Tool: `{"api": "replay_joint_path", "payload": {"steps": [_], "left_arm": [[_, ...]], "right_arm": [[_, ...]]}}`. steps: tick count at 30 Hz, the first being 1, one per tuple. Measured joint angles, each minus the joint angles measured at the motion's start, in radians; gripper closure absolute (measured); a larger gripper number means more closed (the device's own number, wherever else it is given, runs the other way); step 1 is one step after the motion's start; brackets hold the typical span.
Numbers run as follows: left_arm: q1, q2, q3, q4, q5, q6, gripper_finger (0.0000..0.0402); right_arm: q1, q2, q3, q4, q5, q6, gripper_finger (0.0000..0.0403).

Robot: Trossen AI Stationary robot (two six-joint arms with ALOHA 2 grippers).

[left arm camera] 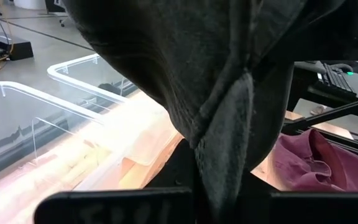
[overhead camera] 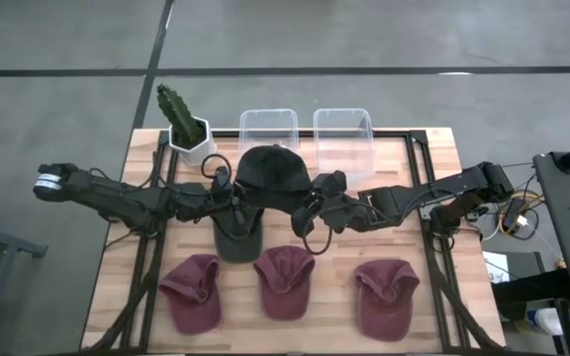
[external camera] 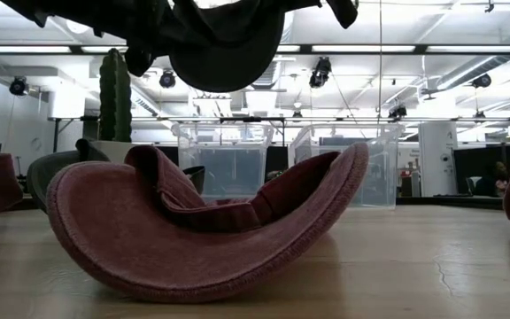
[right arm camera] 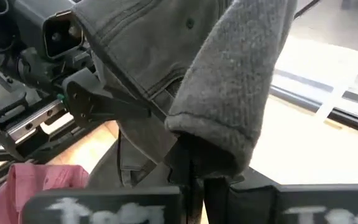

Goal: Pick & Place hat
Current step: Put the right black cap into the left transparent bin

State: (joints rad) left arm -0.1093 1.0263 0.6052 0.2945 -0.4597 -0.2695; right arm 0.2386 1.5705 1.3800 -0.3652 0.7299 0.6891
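A dark grey hat (overhead camera: 268,170) hangs in the air over the middle of the table, between my two arms. In the low view its brim hangs well above the tabletop. My left gripper (overhead camera: 234,196) is shut on the hat's left side. My right gripper (overhead camera: 312,206) is shut on its right side. Three maroon hats lie in a row along the near edge: left (overhead camera: 192,291), middle (overhead camera: 285,281) and right (overhead camera: 386,297). They rest upturned on their crowns. My left gripper pinches a folded flap of the hat's lower edge (left arm camera: 227,146) between its two fingers, coming about level from the table's left. The hat's crown bulges above and beyond the fingers, clear of the table. My right gripper pinches a folded-over part of the hat's rim (right arm camera: 219,134) between its two fingers, coming from the table's right and slanting slightly down. The cloth is doubled over where it is held. The hat is lifted clear of the table.
Two clear plastic bins (overhead camera: 268,129) (overhead camera: 342,131) stand side by side at the far edge. A cactus in a white pot (overhead camera: 186,127) stands to their left. Another dark cloth piece (overhead camera: 237,239) lies on the table below the held hat.
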Motion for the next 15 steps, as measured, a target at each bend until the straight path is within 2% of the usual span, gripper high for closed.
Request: {"api": "replay_joint_path", "payload": {"steps": [4, 10, 15], "left_arm": [[-0.001, 0.000, 0.000, 0.001, 0.006, 0.001, 0.0395], [0.001, -0.001, 0.001, 0.011, -0.040, -0.028, 0.0396], [0.000, -0.002, 0.001, 0.011, -0.047, -0.065, 0.0396]], "right_arm": [[0.000, -0.013, 0.002, -0.048, -0.051, -0.002, 0.0378], [0.000, -0.034, 0.002, -0.140, -0.094, 0.010, 0.0327], [0.001, -0.057, 0.002, -0.138, -0.095, 0.006, 0.0290]]}}
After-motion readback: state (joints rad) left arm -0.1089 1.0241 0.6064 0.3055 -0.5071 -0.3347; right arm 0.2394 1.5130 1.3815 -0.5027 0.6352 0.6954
